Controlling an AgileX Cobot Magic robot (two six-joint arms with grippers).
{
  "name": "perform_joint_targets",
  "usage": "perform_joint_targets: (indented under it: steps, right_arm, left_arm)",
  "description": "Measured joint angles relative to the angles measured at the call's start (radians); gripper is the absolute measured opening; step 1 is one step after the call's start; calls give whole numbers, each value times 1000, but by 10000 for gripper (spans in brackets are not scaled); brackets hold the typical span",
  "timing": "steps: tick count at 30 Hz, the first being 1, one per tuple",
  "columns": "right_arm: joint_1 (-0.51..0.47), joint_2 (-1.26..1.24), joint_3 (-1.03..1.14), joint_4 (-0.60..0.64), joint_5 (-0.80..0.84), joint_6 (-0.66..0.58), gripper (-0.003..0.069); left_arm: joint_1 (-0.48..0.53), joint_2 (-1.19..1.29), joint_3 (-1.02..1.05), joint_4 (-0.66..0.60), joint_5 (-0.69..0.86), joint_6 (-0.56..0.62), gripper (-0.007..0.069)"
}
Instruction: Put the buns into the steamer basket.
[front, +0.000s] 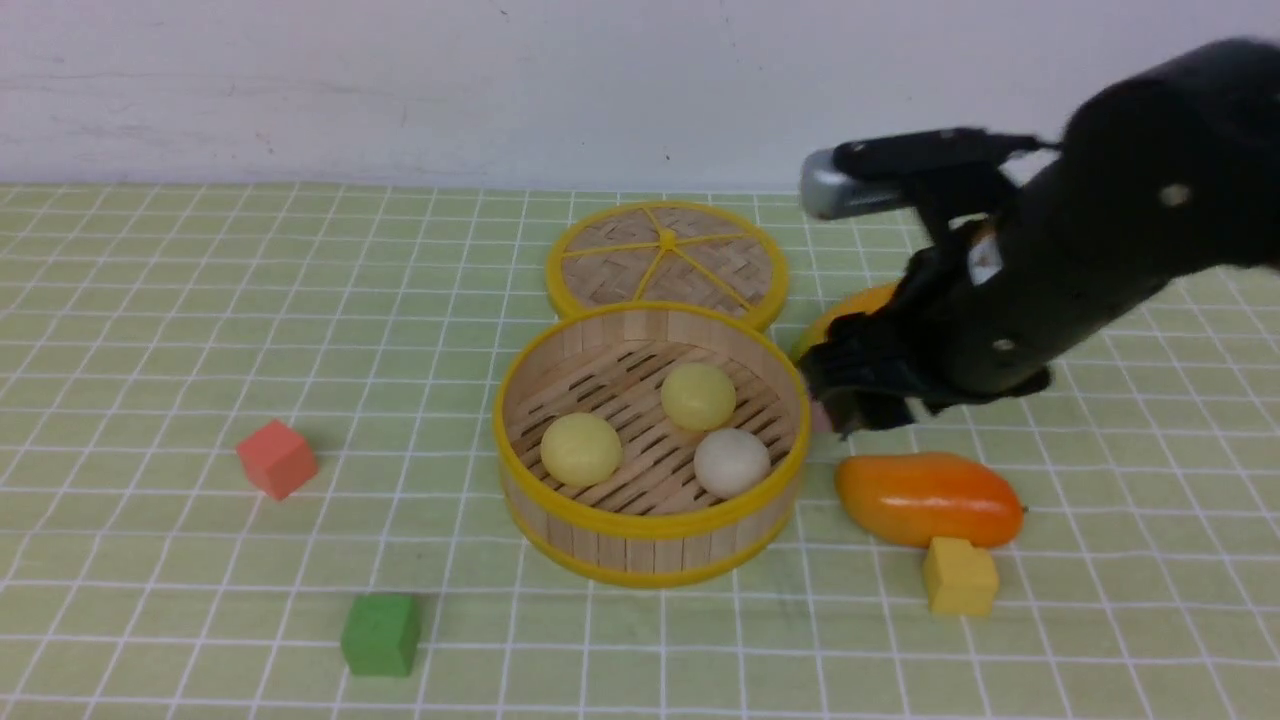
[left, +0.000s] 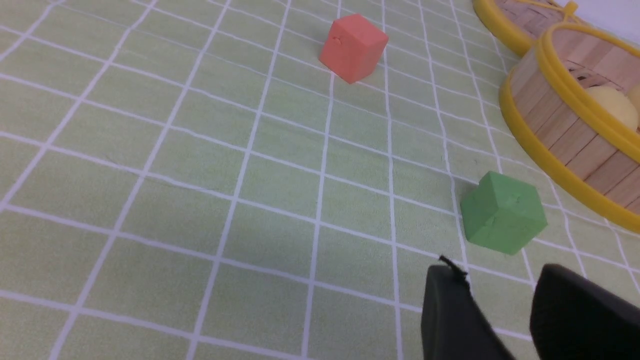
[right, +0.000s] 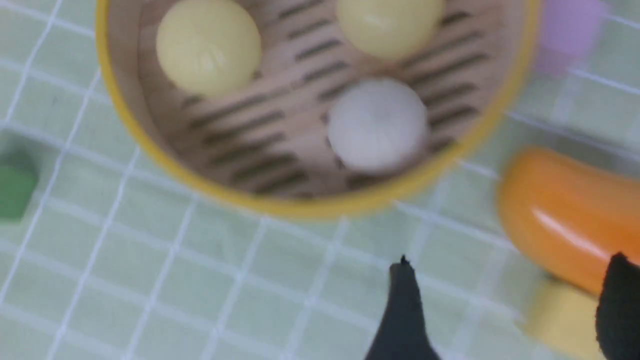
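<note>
All 3 buns (front: 732, 464) are in the basket (front: 652, 530), on its slatted floor, apart from each other: 2 yellow, 1 off-white. R gripper (right: 505, 280) is blurred in the front view, over the table (front: 200, 600) just past the basket's right rim; the R wrist view shows its jaws wide w/ nothing btwn the tips. It partly hides the banana (front: 850, 310) and most of a pink block (front: 821, 417), prob. a cube. Mango (front: 930, 498) is in full view, yellow cube (front: 961, 577) next to it. Lid (front: 600, 275) is behind the basket, its near edge hidden by the rim. L gripper (left: 495, 285) shows only in its own wrist view, cut off at the frame edge; jaws parted, nothing held. Green cube (left: 503, 212) is near it, red cube (left: 353, 48) farther off.
</note>
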Motion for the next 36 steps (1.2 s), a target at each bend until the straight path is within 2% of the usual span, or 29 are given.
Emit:
perform_joint_targets:
  steps: [2, 3, 4, 6, 7, 10, 11, 12, 14, 24, 36]
  right_arm:
    - [0, -166, -1, -32, 151, 0, 405]
    - [0, -177, -1, -32, 151, 0, 405]
    - [0, -271, 2, -41, 214, 0, 351]
    - [0, -331, 7, -41, 260, 0, 305]
    - [0, -430, 22, -41, 297, 0, 246]
    - [0, -638, 84, -44, 328, -1, 100]
    - [0, -651, 89, -45, 329, -1, 92]
    - [0, -744, 129, -46, 331, -1, 33]
    - [0, -872, 191, -50, 338, -1, -13]
    - [0, -1242, 569, -45, 313, 11, -21]
    - [0, -1395, 771, -43, 320, 11, -17]
  left_arm:
    - [0, 0, 0, 0, 0, 0, 237]
    - [0, 0, 0, 0, 0, 0, 237]
    - [0, 0, 0, 0, 0, 0, 237]
    - [0, 0, 0, 0, 0, 0, 237]
    - [0, 0, 0, 0, 0, 0, 237]
    - [0, 0, 0, 0, 0, 0, 237]
    - [0, 0, 0, 0, 0, 0, 237]
    - [0, 0, 0, 0, 0, 0, 237]
    - [0, 0, 0, 0, 0, 0, 237]
    - [0, 0, 0, 0, 0, 0, 237]
    - [0, 0, 0, 0, 0, 0, 237]
